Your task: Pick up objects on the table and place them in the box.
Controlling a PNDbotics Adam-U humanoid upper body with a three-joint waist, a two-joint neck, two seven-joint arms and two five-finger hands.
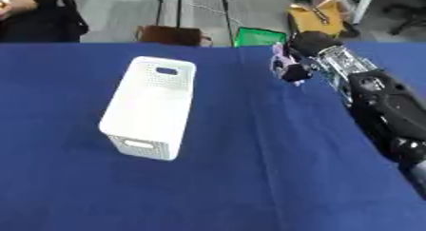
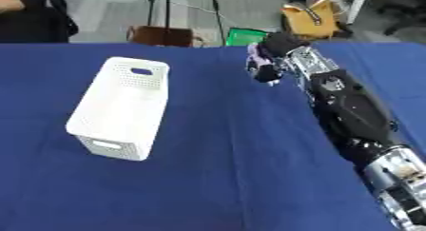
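Both views are evenly and fairly brightly lit from overhead, with no hard glare. The blue tablecloth (image 1: pixel 249 178) shows soft creases and only a faint shadow at the base of the white box (image 1: pixel 150 109). The whole picture is soft and slightly smeared; the holes in the box walls blur together. The right hand (image 2: pixel 268 63) near the table's far edge is indistinct, its fingers a blurred pale purple and black patch.
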